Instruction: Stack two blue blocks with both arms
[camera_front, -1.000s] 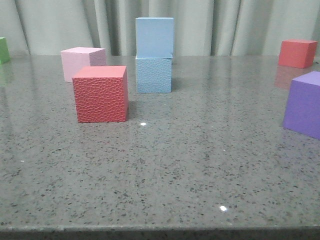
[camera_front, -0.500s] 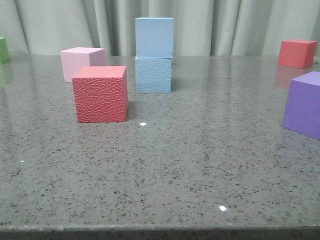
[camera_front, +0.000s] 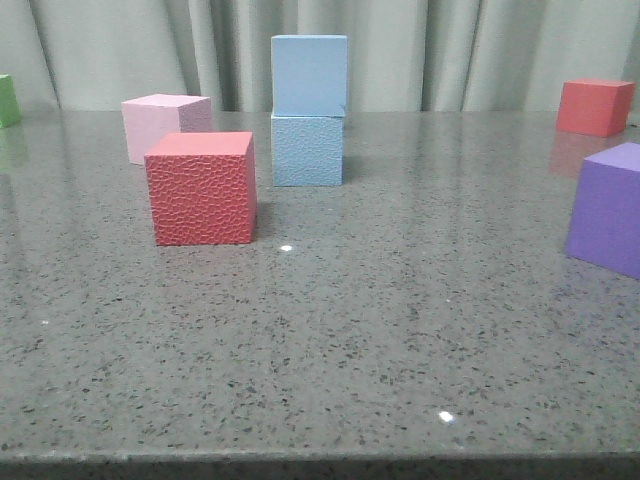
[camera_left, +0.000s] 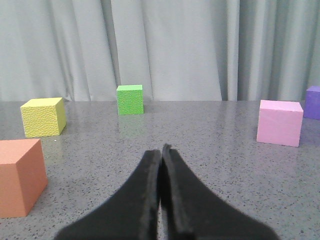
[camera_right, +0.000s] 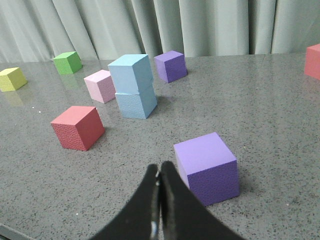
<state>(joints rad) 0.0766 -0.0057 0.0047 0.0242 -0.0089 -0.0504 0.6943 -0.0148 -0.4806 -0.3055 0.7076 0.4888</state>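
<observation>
Front view: speckled grey table (camera_front: 330, 340), grey curtain (camera_front: 450, 50) behind; both end effectors (camera_left: 161, 150) (camera_right: 160, 167) clenched, empty.

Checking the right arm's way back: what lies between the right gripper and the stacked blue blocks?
Only bare speckled table lies between the right gripper and the stacked blue blocks, per the right wrist view.
</observation>
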